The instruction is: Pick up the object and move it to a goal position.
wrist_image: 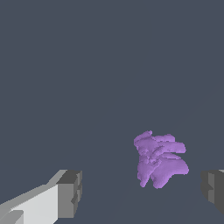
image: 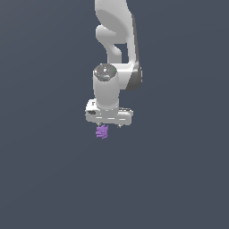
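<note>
One small purple object (wrist_image: 159, 159), a matte lump of stacked, rounded ridges, lies on the smooth dark grey floor (wrist_image: 87, 78) between the gripper's (wrist_image: 142, 192) two blocky grey-tipped fingers (wrist_image: 70, 192), which stand wide apart and touch nothing, the object nearer one finger.

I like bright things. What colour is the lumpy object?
The object is bright purple, clearest in the wrist view.

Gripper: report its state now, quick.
Gripper: open, holding nothing; the purple object sits between its fingers, untouched.
</note>
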